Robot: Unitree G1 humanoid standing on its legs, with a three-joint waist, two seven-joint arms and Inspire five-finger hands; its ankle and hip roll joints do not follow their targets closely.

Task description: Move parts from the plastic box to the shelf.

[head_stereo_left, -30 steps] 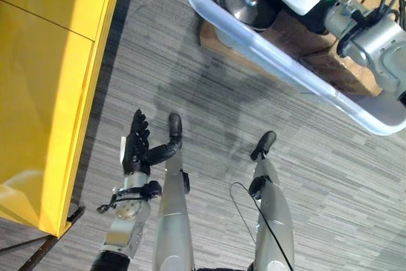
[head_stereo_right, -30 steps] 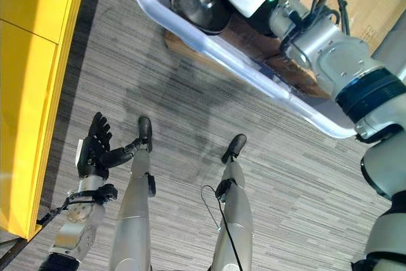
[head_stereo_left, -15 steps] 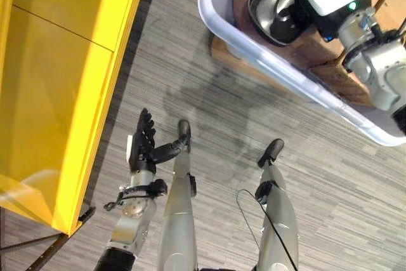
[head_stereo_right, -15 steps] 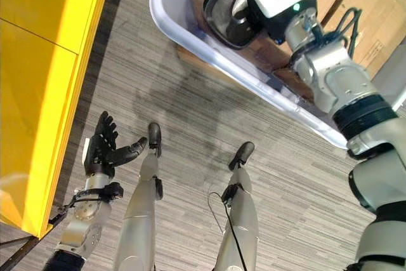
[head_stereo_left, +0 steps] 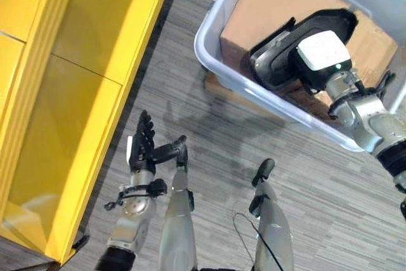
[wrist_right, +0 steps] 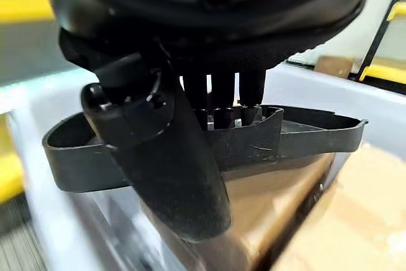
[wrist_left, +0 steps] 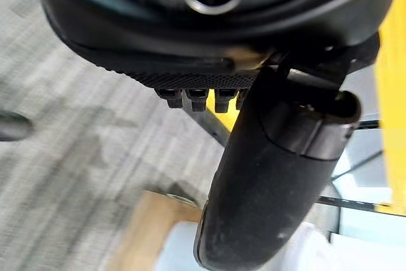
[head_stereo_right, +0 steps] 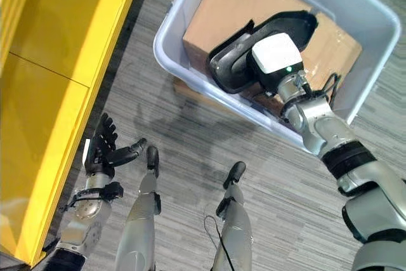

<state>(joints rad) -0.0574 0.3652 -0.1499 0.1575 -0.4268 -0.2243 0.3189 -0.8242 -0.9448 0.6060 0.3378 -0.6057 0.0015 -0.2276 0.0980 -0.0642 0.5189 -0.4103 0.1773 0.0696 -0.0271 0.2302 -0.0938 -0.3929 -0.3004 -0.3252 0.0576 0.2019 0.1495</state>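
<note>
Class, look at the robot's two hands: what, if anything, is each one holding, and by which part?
The right hand grips a black plastic part by its long rim, fingers curled over the edge and thumb across the front, over the plastic box. The left hand is open and holds nothing.

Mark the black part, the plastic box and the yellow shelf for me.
black part (head_stereo_right: 231, 68), right eye view, on its dark curved shell beside the right hand.
plastic box (head_stereo_right: 166, 47), right eye view, on its pale near rim.
yellow shelf (head_stereo_left: 76, 112), left eye view, on its flat yellow board.
</note>
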